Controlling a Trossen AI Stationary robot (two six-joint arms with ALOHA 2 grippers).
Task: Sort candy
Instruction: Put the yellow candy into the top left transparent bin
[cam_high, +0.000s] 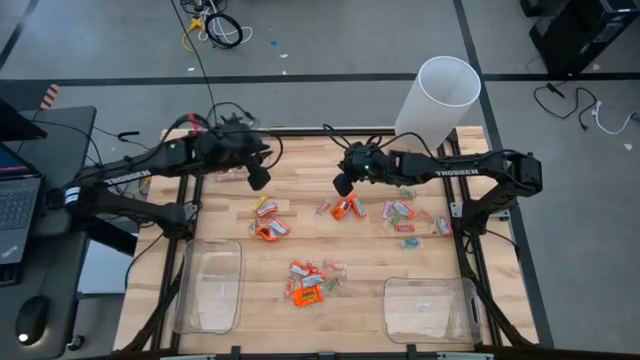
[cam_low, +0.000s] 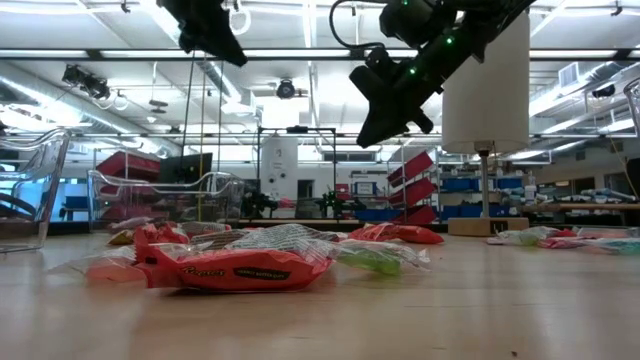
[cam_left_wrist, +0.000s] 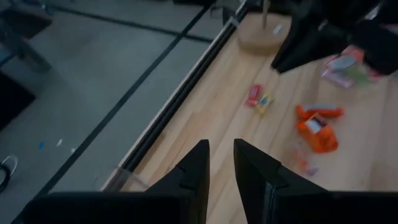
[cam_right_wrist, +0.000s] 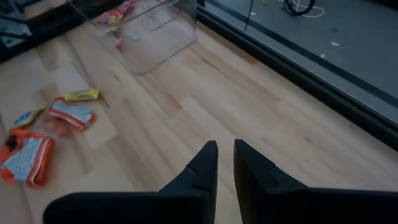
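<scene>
Candy lies scattered over the wooden table: orange pieces (cam_high: 306, 283) near the front, more orange ones (cam_high: 268, 228) (cam_high: 346, 207) in the middle, pale green-and-red ones (cam_high: 400, 212) at the right. My left gripper (cam_high: 258, 180) (cam_left_wrist: 221, 146) hangs high over the table's far left part. Its fingers stand a narrow gap apart with nothing between them. My right gripper (cam_high: 343, 185) (cam_right_wrist: 226, 146) hovers above the middle, just beside the orange candy (cam_right_wrist: 25, 158). It is also only slightly open and holds nothing. In the low view both grippers (cam_low: 232, 50) (cam_low: 378, 130) are well clear of the tabletop.
Two clear bins stand at the near edge, one left (cam_high: 208, 285) and one right (cam_high: 430, 308). A third clear bin (cam_right_wrist: 146, 28) at the far left holds some pink candy. A tall white tube (cam_high: 437, 95) on a wooden base stands at the far right. A black frame (cam_high: 470, 250) rims the table.
</scene>
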